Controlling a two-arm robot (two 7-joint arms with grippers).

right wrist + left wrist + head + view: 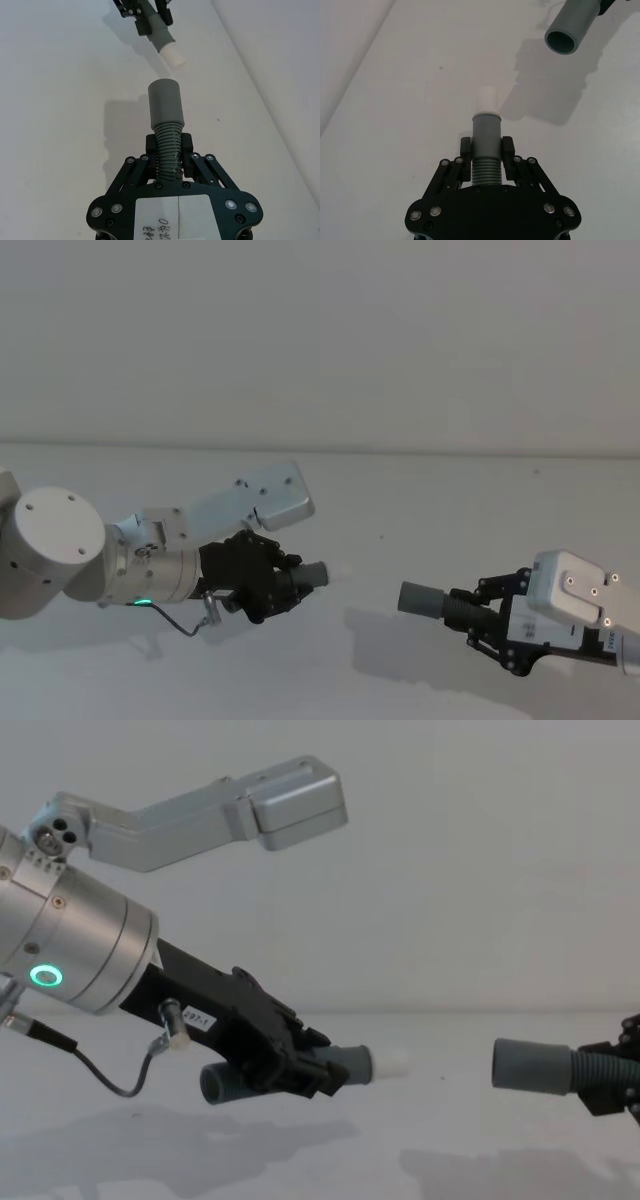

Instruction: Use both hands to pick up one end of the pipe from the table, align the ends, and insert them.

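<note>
From the head, the left gripper [285, 578] is clamped on the white-tipped piece [314, 572] and the right gripper [466, 613] on the socket piece [420, 598], both held above the table [420, 500], pointed at each other but apart, for lining up. The wrist views show the left fingertips pinching the smooth collar and the right fingers [466, 148] the ribbed part, leaving the white tip [487, 99] and socket mouth [164, 90] free. From the chest, the right gripper is cut off at the edge.
</note>
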